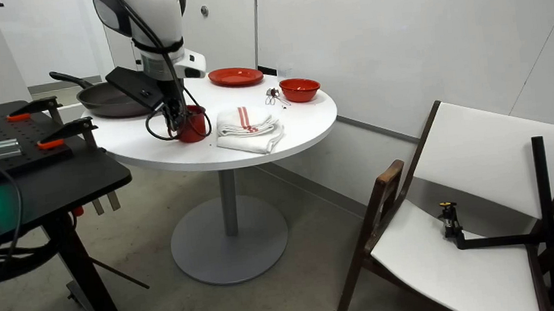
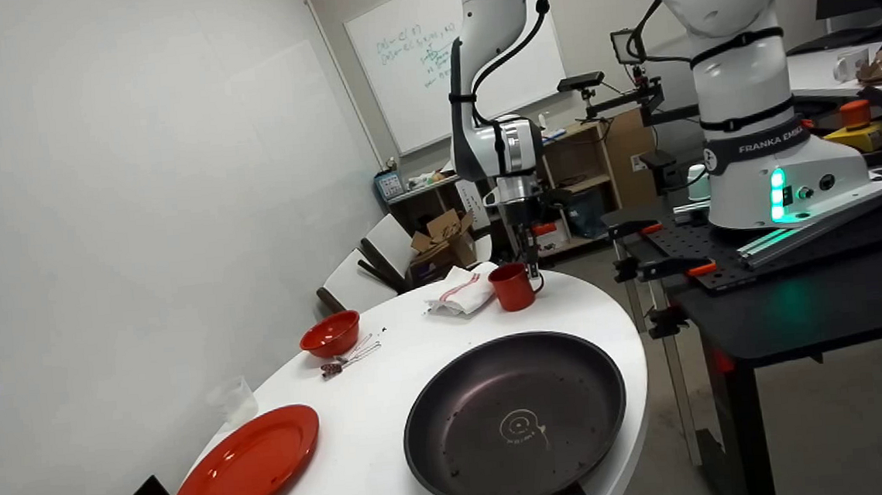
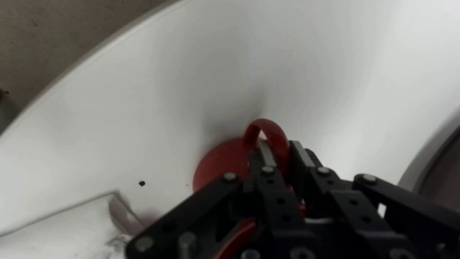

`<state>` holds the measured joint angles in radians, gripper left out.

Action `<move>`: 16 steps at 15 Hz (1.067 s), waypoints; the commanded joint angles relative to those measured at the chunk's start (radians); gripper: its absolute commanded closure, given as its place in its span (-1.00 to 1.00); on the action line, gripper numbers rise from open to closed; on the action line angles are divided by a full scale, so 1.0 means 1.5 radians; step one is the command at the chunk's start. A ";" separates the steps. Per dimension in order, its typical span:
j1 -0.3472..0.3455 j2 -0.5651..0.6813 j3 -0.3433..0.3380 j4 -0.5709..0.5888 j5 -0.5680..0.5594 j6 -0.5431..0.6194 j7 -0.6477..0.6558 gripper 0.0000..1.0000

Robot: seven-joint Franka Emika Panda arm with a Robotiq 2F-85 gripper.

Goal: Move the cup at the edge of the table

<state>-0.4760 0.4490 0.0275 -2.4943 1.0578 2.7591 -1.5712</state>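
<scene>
The red cup point(image 1: 193, 125) is upright at the near part of the white round table point(image 1: 155, 154), on its top or very close to it. It also shows in an exterior view point(image 2: 512, 289) and in the wrist view point(image 3: 220, 158). My gripper point(image 3: 281, 149) points down at the cup's handle. One finger is through the handle loop and the other is outside it, so the handle sits tightly between them. The gripper also shows beside the cup in an exterior view point(image 2: 533, 266). Most of the cup's rim is hidden behind the gripper in the wrist view.
A folded white towel point(image 1: 249, 130) lies close beside the cup. A black frying pan point(image 2: 515, 421) stands on the cup's other side. A red bowl point(image 1: 299, 90), a whisk-like metal utensil point(image 1: 273, 95) and a red plate point(image 1: 236, 76) lie farther back. A black bench point(image 1: 56, 189) stands nearby.
</scene>
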 commanded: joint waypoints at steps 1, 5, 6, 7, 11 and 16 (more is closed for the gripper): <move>-0.020 -0.006 0.005 -0.027 0.043 0.029 -0.042 0.93; -0.042 -0.006 0.004 -0.036 0.087 0.027 -0.076 0.93; -0.049 -0.006 0.002 -0.038 0.098 0.026 -0.084 0.93; -0.055 -0.006 0.001 -0.039 0.108 0.025 -0.091 0.93; -0.081 -0.003 -0.005 -0.040 0.139 0.022 -0.109 0.93; -0.113 -0.002 -0.014 -0.035 0.158 0.014 -0.109 0.93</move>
<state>-0.6212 0.4333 0.0154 -2.5403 1.2608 2.7709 -1.6994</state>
